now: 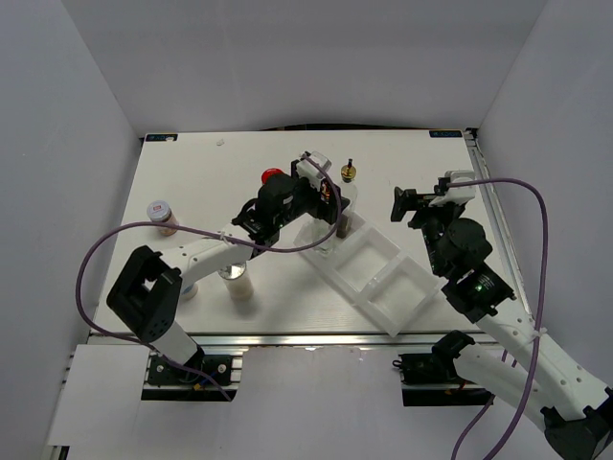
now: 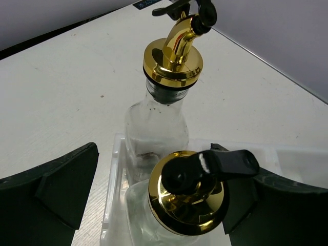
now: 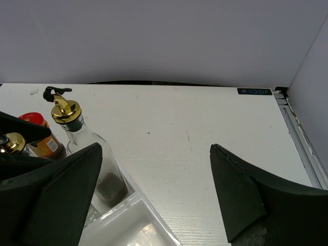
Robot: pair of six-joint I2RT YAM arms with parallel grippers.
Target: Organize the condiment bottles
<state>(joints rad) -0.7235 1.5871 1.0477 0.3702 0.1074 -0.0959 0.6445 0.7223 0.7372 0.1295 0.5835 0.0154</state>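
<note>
While the white silver-capped shaker (image 1: 237, 286) and the small pale-lidded jar (image 1: 159, 215) stand loose on the table (image 1: 211, 172) close to the left arm's base, the action is further out. A white three-compartment tray (image 1: 397, 287) lies slantwise across the middle of the table.

The left pincer (image 1: 331, 209) hangs over the tray's far-left end, pointing nearly sideways. Its fingers are spread wide and clamp nothing. Directly beneath it, between them, a clear glass gold-spouted bottle (image 2: 187, 200) stands upright inside the tray. Its long axis runs straight up. The gold cap sits hard against one finger (image 2: 266, 205), with open space on the other side. Whether that finger touches the cap cannot be told.

Just behind it, close enough that the glass nearly meets, stands the second gold-spouted bottle (image 2: 169, 66), also upright. Its curved spout leans away from the arm. It seems to share that end of the tray, though the clear walls make this hard to confirm.

The left arm is much the nearer to both bottles. The right pincer (image 1: 421, 199) hovers well apart to the right, beyond the tray, wide open and empty.

My judgement is that only a straight vertical move is safe. Any sideways drift could catch a spout and tip glass against glass.

Past the bottles, the dark red-lidded jar (image 1: 275, 178) stands on the table beside the left arm. Beyond it is smooth white table, then plain grey walls on three sides.
</note>
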